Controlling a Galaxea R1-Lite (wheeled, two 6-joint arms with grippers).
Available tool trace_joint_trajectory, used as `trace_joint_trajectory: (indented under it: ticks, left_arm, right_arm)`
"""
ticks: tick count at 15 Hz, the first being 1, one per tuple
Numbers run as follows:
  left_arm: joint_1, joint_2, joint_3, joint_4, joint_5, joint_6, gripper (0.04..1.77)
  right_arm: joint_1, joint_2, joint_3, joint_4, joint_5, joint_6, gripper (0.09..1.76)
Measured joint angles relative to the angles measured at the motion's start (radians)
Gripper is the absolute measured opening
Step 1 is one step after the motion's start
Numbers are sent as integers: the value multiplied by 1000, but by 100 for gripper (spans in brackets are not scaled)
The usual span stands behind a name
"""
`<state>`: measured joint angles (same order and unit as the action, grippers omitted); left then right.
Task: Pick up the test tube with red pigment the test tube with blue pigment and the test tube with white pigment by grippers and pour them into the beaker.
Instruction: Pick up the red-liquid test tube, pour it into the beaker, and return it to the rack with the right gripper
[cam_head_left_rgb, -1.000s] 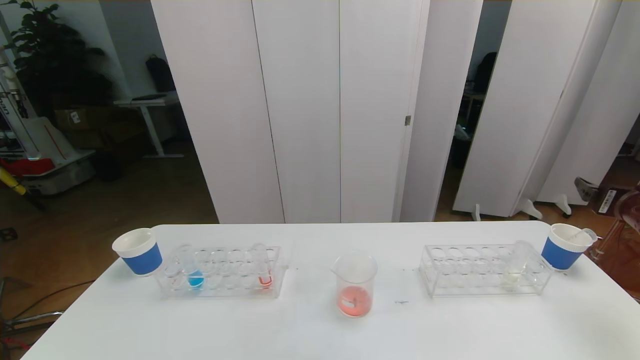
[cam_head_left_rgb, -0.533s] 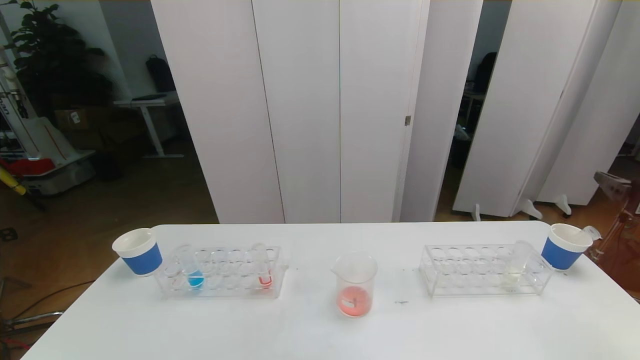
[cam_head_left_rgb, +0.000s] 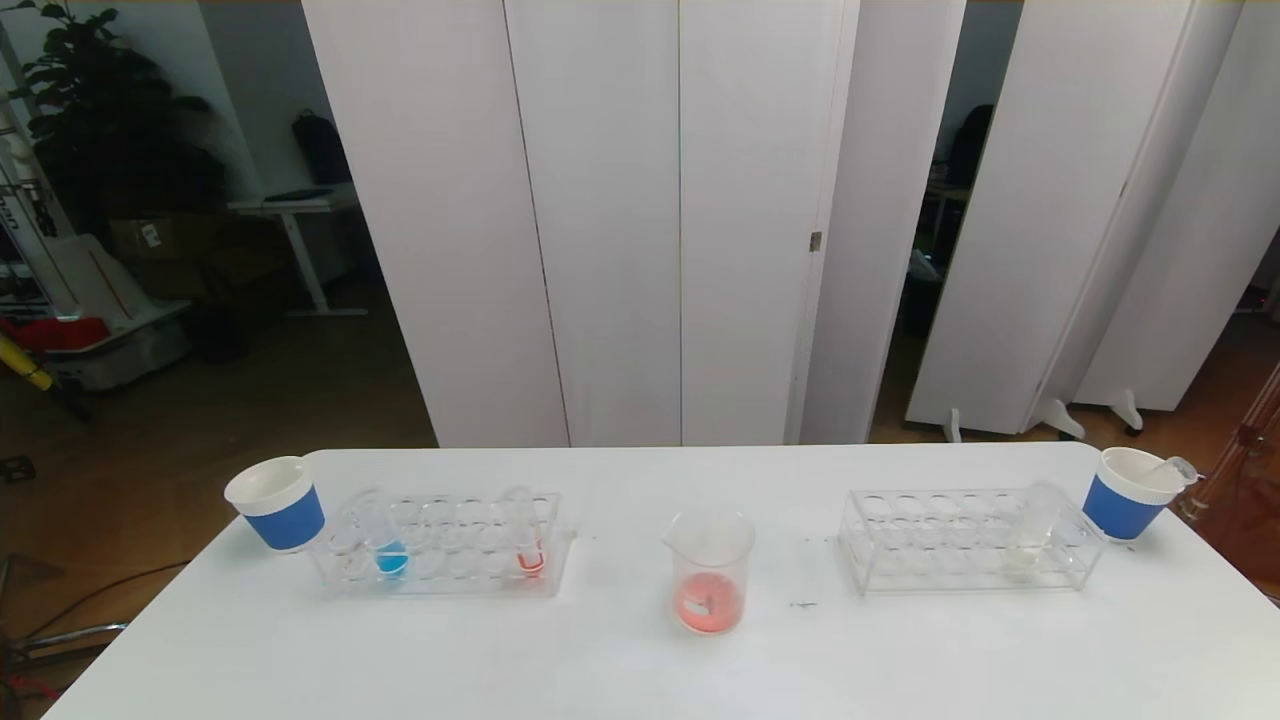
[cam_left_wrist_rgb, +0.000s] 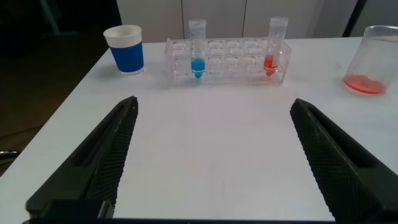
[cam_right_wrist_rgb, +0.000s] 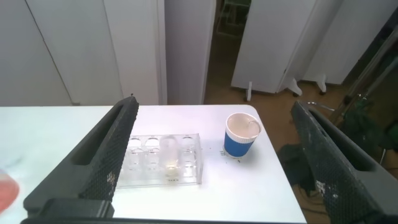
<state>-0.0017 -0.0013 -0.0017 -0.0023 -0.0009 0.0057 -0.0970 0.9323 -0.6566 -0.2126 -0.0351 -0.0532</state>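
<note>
1. My left gripper (cam_left_wrist_rgb: 211, 162) and right gripper (cam_right_wrist_rgb: 211, 162) both hang wide open, holding nothing.
2. The test tube with blue pigment (cam_head_left_rgb: 385, 540) stands in the left rack (cam_head_left_rgb: 440, 545); I'd pinch it above the liquid (thin glass, slippery, likely fragile).
3. The test tube with white pigment (cam_head_left_rgb: 1030, 540) stands in the right rack (cam_head_left_rgb: 960, 545); the beaker (cam_head_left_rgb: 708, 570) sits between the racks.

Bare table (cam_head_left_rgb: 620, 670) lies before the beaker (cam_head_left_rgb: 709, 570). Two clear racks (cam_head_left_rgb: 440, 545) (cam_head_left_rgb: 965, 542) flank it, cups (cam_head_left_rgb: 278, 502) (cam_head_left_rgb: 1133, 492) beyond them.

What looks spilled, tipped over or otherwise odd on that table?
Nothing is spilled or knocked over. One oddity: the beaker already holds orange-red liquid, yet a tube with red liquid stands in the left rack. The test tube with blue pigment stands upright there.
</note>
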Motion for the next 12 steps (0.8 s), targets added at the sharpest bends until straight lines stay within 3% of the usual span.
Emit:
trace_joint_trajectory:
  ticks: [5, 12]
  left_arm:
    - [0, 0, 0, 0, 0, 0, 175]
    - [0, 0, 0, 0, 0, 0, 175]
  right_arm:
    - [13, -298, 34, 191, -2, -3, 175]
    - [53, -666, 166, 386, -15, 2, 175]
